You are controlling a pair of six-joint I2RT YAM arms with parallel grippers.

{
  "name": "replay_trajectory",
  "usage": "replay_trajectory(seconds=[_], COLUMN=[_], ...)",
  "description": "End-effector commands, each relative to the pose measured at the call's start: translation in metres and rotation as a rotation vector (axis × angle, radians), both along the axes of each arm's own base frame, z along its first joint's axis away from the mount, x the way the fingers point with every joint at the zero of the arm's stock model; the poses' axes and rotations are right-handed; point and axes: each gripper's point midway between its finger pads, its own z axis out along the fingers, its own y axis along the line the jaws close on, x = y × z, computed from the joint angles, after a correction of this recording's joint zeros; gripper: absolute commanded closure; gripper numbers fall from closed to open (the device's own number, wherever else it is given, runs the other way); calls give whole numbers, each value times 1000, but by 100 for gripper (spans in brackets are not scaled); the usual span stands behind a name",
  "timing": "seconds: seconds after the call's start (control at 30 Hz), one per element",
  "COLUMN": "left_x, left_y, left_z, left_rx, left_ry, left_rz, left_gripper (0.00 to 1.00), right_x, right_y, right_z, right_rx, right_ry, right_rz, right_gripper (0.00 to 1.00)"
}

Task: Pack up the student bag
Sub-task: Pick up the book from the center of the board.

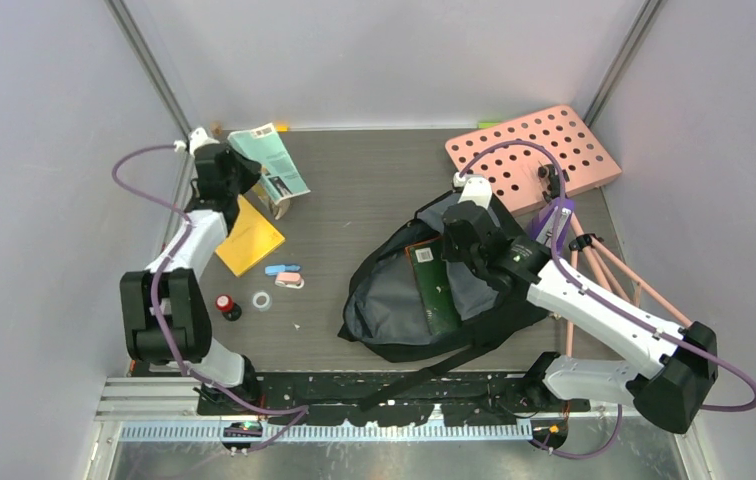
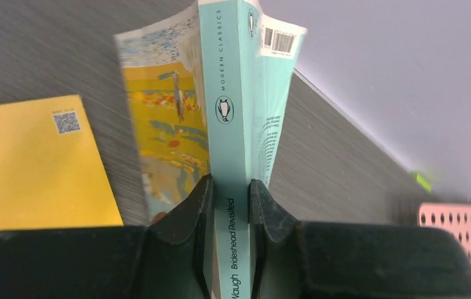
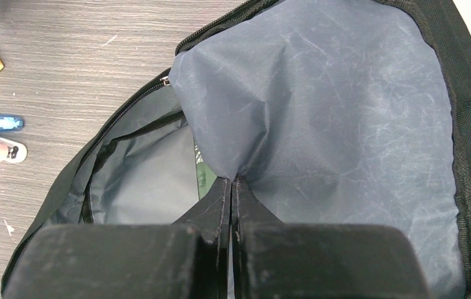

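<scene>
The student bag (image 1: pixel 394 300), black with grey lining, lies open at the table's middle right, a dark green book (image 1: pixel 434 285) inside it. My right gripper (image 1: pixel 464 235) is shut on a fold of the bag's grey lining (image 3: pixel 320 112), holding the mouth open; the green book (image 3: pixel 200 171) shows just left of its fingers. At the far left, my left gripper (image 1: pixel 244 170) is shut on the spine of a pale teal paperback (image 1: pixel 272 165), which is tilted up off the table. In the left wrist view the paperback (image 2: pixel 227 93) stands between the two fingers, spine toward the camera.
A yellow booklet (image 1: pixel 247 240) lies just under the left arm. A blue pen (image 1: pixel 282 269), a pink stapler (image 1: pixel 291 281), a tape roll (image 1: pixel 263 300) and a small red-capped bottle (image 1: pixel 226 306) sit left of the bag. A pink pegboard (image 1: pixel 534 155) leans at the back right.
</scene>
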Motion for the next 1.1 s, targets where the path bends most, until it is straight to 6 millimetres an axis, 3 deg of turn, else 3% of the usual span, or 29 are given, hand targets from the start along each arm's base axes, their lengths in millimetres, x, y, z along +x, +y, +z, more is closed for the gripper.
replay_trajectory(seconds=[0.0, 0.2, 0.3, 0.4, 0.53, 0.8, 1.07], left_x=[-26, -59, -76, -84, -87, -87, -89], left_y=[-27, -60, -89, -103, -122, -152, -159], left_z=[57, 64, 61, 56, 44, 0, -25], left_rx=[139, 202, 256, 325, 345, 442, 502], left_ry=[58, 227, 313, 386, 440, 547, 595], left_rz=[-266, -480, -595, -656, -723, -757, -754], left_gripper=[100, 100, 100, 100, 100, 100, 100], right_x=[9, 5, 3, 0, -2, -3, -3], right_y=[6, 2, 1, -1, -3, -4, -4], right_z=[57, 59, 58, 56, 54, 52, 51], right_rx=[155, 158, 159, 162, 165, 168, 170], right_ry=[-147, -149, -144, -141, -132, -129, -125], right_rz=[-25, -24, -24, -27, -31, -33, -36], right_gripper=[100, 100, 100, 100, 100, 100, 100])
